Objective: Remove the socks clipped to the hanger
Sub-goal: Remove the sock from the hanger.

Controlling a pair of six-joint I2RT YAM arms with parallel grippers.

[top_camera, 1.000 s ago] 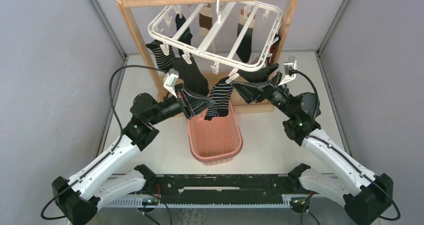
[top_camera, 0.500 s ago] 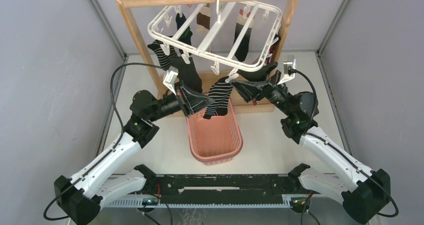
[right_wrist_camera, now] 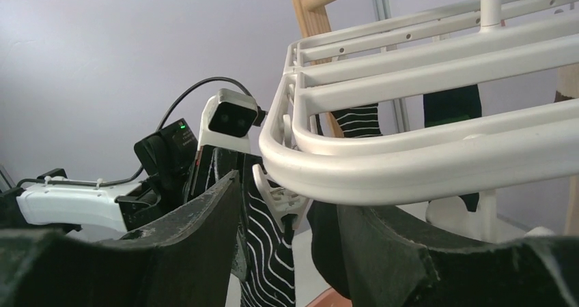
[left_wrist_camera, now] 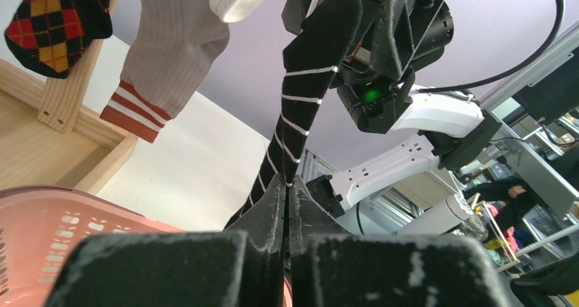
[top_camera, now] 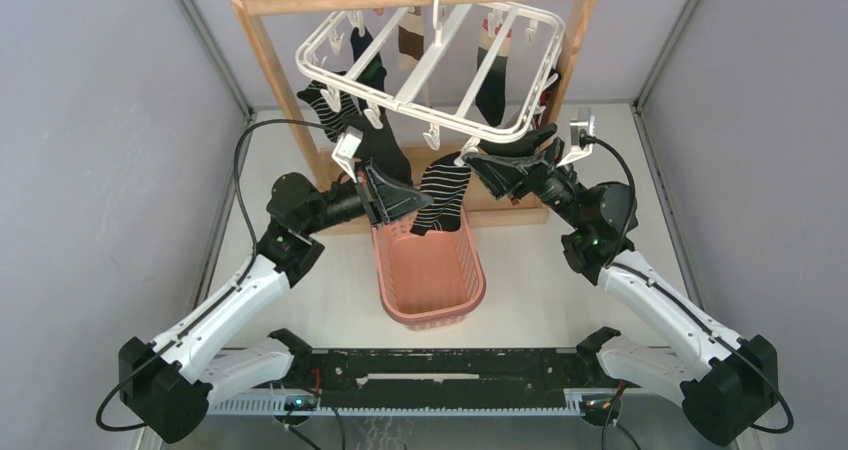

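We hold the striped sock (top_camera: 440,190), hung from the six o'clock rail of the hanger (top_camera: 425,65), in our shut left gripper (left_wrist_camera: 285,187); our right gripper (right_wrist_camera: 287,208), jaws apart and empty astride its clip (right_wrist_camera: 273,187), should pinch squarely before we pull.

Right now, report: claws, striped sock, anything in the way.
Left claw shut on striped sock, lower end. Right claw open, astride its clip on the hanger rim. Sock not yet unclipped. Pink basket below; no obstruction seen.
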